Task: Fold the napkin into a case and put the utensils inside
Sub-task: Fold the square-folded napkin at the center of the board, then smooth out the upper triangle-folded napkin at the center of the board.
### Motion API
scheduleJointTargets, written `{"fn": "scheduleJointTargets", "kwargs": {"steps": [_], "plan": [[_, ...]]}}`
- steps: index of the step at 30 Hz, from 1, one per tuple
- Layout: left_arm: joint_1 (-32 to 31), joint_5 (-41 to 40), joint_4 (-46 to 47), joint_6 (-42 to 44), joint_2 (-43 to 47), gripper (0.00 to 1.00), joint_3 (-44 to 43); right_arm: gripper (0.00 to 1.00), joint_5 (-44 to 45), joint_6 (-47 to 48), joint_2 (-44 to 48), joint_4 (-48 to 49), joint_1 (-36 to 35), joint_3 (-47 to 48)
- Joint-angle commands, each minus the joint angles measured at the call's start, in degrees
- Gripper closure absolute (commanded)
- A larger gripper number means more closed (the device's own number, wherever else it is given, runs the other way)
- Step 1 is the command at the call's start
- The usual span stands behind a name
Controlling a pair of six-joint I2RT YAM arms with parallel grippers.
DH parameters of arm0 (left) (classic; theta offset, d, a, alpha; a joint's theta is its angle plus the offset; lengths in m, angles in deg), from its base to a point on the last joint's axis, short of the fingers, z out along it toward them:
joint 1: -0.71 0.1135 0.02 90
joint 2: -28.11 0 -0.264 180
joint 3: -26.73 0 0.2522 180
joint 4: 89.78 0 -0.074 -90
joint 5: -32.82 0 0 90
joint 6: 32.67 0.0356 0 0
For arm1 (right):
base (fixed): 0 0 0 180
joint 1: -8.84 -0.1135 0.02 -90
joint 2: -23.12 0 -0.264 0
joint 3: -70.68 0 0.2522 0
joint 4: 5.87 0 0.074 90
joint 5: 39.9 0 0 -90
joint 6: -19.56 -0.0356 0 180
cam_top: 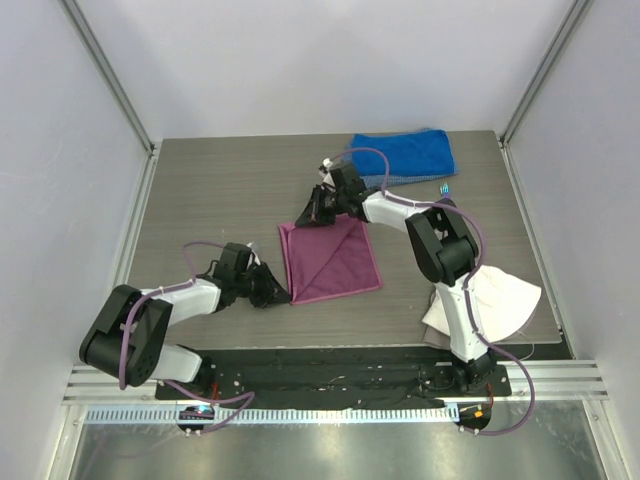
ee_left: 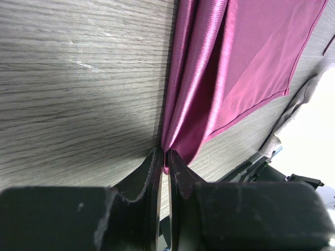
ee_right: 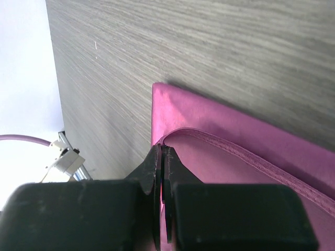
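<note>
Because folding wants flat backing, tabletop (cam_top: 220,190) carries napkin (cam_top: 330,262) mid-frame, diagonal crease showing. Left end effector (cam_top: 283,294) pinched almost shut on lower-left corner, cloth bunched; right end effector (cam_top: 310,213) fully clamped on upper-left hem. Two corners held, about to be let go. Blue towel (cam_top: 405,155) upper right. Surface grey wood-grain, matte; pale walls (cam_top: 300,60) on three sides.

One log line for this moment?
left gripper: shut on thin magenta fabric napkin, near corner | right gripper: shut on its far corner

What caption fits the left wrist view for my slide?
Left hand shut on a bunched corner of the thin magenta-purple fabric napkin over the grey wood-grain table.
</note>
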Motion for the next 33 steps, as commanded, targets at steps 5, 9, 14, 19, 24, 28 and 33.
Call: {"fn": "scheduleJointTargets", "kwargs": {"steps": [5,9,14,19,24,28,33], "plan": [[-0.5,-1.8,-1.8,0.7,-1.6,0.86,0.4,0.99,-1.8,0.0,-2.4,-0.5,-0.9,5.4],[-0.4,-1.8,-1.9,0.7,-1.5,0.86,0.4,0.96,-1.9,0.3,-3.2,-0.8,-1.0,6.5],[-0.4,-2.1,-2.1,-0.6,-0.3,0.83,1.1,0.89,-2.7,1.5,-5.3,-4.0,-1.0,11.5],[-0.4,-5.0,-5.8,-1.6,6.2,0.68,1.4,0.73,-1.8,5.8,-4.1,-10.0,-0.6,15.0],[-0.4,-7.6,-12.9,-0.7,12.1,0.59,-0.6,0.61,-1.0,9.5,2.5,-14.3,0.4,13.2],[-0.4,-8.7,-17.3,-0.5,17.3,0.61,-3.5,0.60,3.7,12.0,10.6,-15.0,1.7,5.1],[-0.5,-4.2,-14.4,-0.7,15.1,0.71,-7.5,0.66,6.4,13.2,16.8,-14.3,4.2,-5.8]]}}
